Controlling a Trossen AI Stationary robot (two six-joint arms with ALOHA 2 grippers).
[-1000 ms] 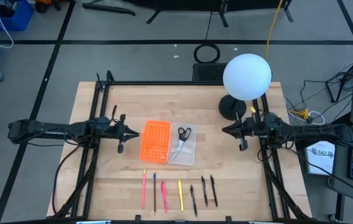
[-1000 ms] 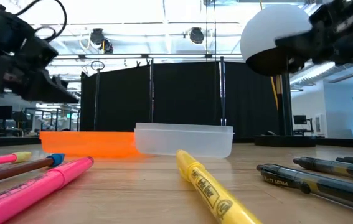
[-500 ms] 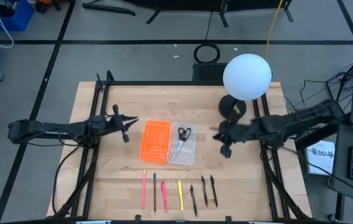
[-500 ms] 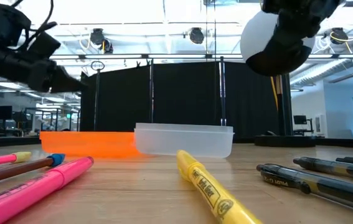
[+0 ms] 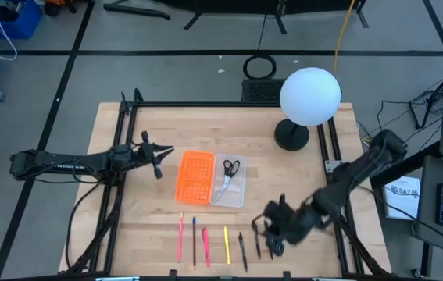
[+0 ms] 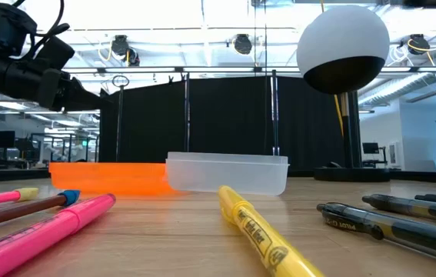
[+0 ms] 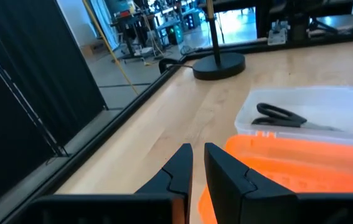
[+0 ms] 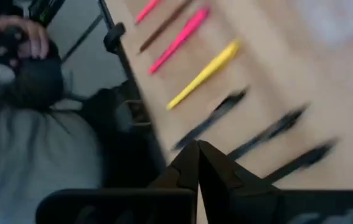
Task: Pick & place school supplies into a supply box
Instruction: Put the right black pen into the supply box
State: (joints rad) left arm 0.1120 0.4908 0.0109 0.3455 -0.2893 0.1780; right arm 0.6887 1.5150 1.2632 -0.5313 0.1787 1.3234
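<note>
The clear supply box lies mid-table with the black-handled scissors inside; they also show in the left wrist view. The orange perforated piece lies against the box's left side. A row of pens lies near the front edge: pink, brown, pink, yellow and three black ones. My right gripper is shut and empty, above the black pens. My left gripper is slightly open and empty, left of the orange piece.
A white globe lamp on a black base stands at the far right. Black frame rails run along both table sides. A person's hand shows beyond the near edge in the right wrist view.
My right gripper has swung from beside the lamp base at the table's right toward the near edge and down, and now hangs over the black pens. My left gripper has shifted a little toward the far edge. The supplies and the box have not moved.
</note>
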